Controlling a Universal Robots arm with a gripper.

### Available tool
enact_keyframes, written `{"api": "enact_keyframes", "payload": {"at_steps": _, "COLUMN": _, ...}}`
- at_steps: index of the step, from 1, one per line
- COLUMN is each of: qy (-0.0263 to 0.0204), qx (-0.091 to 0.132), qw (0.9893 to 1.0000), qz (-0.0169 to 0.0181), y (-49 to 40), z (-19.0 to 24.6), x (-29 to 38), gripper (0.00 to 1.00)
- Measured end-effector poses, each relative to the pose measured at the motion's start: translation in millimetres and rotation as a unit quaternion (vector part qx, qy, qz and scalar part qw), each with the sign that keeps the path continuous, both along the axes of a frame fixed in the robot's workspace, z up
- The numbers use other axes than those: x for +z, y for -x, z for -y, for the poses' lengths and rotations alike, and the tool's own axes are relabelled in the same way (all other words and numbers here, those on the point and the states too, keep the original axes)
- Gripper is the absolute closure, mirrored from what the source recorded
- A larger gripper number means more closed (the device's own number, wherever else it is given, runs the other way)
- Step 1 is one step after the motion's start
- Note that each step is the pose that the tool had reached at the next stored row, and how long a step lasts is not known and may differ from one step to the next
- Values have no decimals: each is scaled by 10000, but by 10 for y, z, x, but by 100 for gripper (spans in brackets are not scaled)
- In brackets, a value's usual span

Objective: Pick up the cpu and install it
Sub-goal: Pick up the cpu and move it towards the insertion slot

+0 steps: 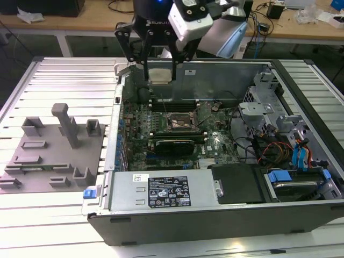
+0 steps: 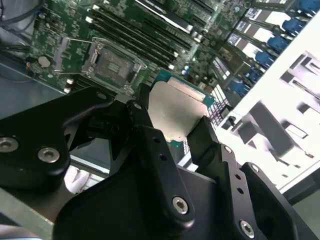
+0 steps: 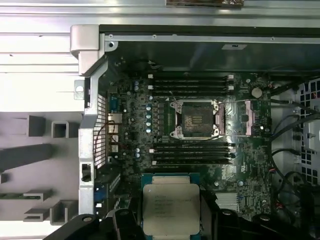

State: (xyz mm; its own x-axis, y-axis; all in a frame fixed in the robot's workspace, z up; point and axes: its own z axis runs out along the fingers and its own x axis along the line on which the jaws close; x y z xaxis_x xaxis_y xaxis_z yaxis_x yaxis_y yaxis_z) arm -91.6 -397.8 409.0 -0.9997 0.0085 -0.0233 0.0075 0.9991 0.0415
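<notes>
The jaws are clamped on the cpu [image 2: 177,112], one black finger on each of two opposite edges, so the silvery lid sits face-up between them with its thin green rim showing. In the exterior view the chip hangs level under the arm, above the far side of the open computer case [image 1: 215,221], and looks to be well clear of the board below.

The empty CPU socket [image 1: 180,122] lies at about 5 o'clock from the chip in that view, apart from it. Its retaining frame seems to be swung open, though the glare on the metal makes that hard to confirm. Rows of memory slots [image 3: 192,85] flank the socket on the green motherboard [image 1: 214,141]. The power supply [image 1: 164,191] lies at 6 o'clock from the socket. Outside the case, at 9 o'clock, a grey fixture tray [image 1: 54,156] rests on the slatted table [image 1: 70,75].

The chip should handle as a light, stiff, thin plate. Its lid is smooth metal and likely slippery, so a hold on the rim edges, as here, is the sound one. The underside contacts and the socket's pins are probably the fragile parts, so the chip needs to stay flat and square to the socket.
</notes>
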Motion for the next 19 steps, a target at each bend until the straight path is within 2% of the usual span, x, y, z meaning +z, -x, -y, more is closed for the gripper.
{"api": "enact_keyframes", "payload": {"at_steps": 6, "qy": 0, "qx": 1, "qw": 10000, "qz": -1, "y": -246, "z": -7, "x": -21, "gripper": 45}}
{"api": "enact_keyframes", "payload": {"at_steps": 9, "qy": 0, "qx": 1, "qw": 10000, "qz": -3, "y": -290, "z": -25, "x": -70, "gripper": 45}}
{"api": "enact_keyframes", "payload": {"at_steps": 19, "qy": 0, "qx": 1, "qw": 10000, "qz": -9, "y": -372, "z": -76, "x": -313, "gripper": 45}}
